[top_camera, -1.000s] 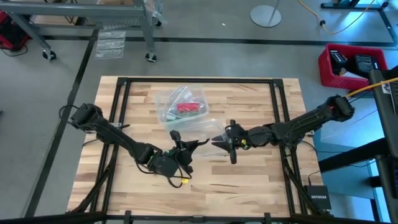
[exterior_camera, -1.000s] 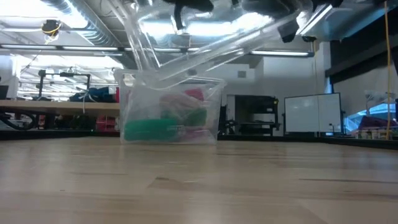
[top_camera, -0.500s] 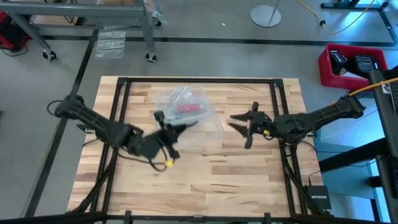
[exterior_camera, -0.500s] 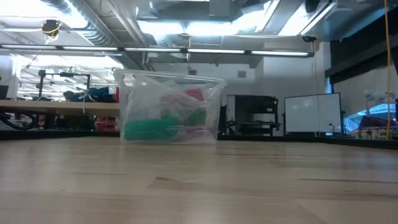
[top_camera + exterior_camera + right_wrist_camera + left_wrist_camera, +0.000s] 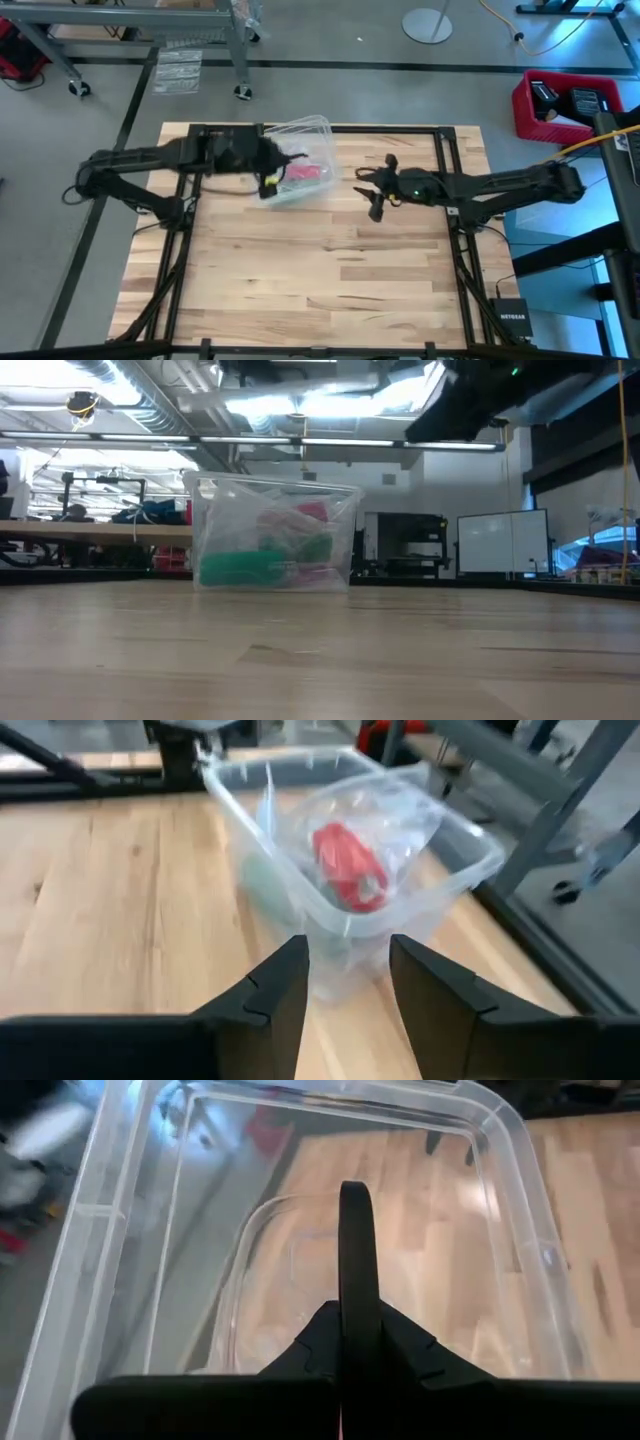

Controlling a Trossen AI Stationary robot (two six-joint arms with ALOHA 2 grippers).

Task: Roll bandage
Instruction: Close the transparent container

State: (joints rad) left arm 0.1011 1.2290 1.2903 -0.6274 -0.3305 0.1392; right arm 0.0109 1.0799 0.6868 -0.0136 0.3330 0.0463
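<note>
Wooden table (image 5: 300,260): left claw (image 5: 268,158), clenched, holds lid over box (image 5: 318,130); right claw (image 5: 374,185), released at three o'clock, should reach inside for bandage (image 5: 347,866).

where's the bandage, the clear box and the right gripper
bandage (image 5: 347,868): right wrist view, middle of red roll
clear box (image 5: 470,838): right wrist view, rim
right gripper (image 5: 348,988): right wrist view, between fingertips

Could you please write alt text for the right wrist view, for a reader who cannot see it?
A clear plastic box stands on the wooden table, holding a red bandage roll inside a crumpled clear bag. The right pincer is open in the foreground, facing the box without touching it.
</note>
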